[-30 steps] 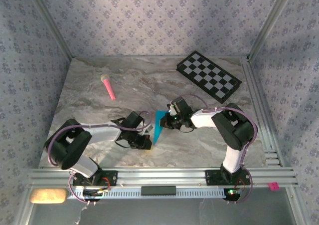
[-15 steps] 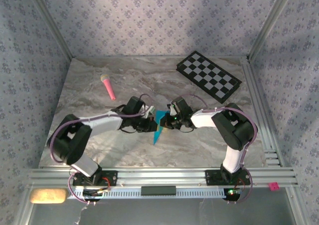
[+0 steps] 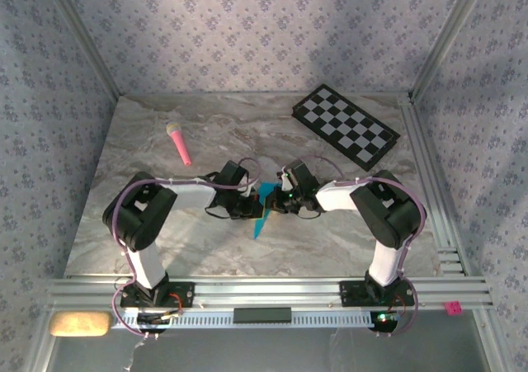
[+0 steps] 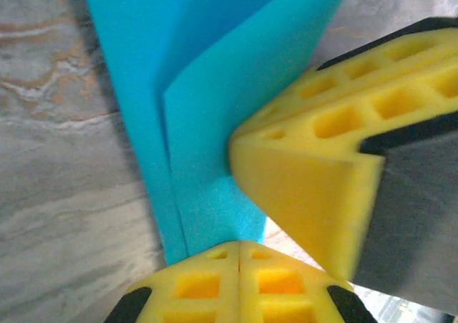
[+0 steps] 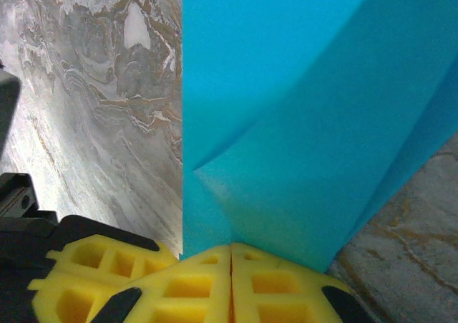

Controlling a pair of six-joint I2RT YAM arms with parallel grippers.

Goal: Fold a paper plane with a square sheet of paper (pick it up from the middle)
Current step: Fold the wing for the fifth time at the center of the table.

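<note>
Both pincers clamp the folded bright cyan-blue paper sheet (image 3: 261,222) over the middle of the grey marbled tabletop (image 3: 165,248). The left gripper (image 4: 239,251) and right gripper (image 5: 230,251) pinch it from opposite sides, likely steadying the crease for the next fold.

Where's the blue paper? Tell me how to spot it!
Look at the middle of the grey marble table, where the left hand and the right hand meet. Pinched between them is the blue paper, folded, its point aimed at the near edge. It is the only bright blue thing; the pink stick and the checkered board lie farther back.
</note>
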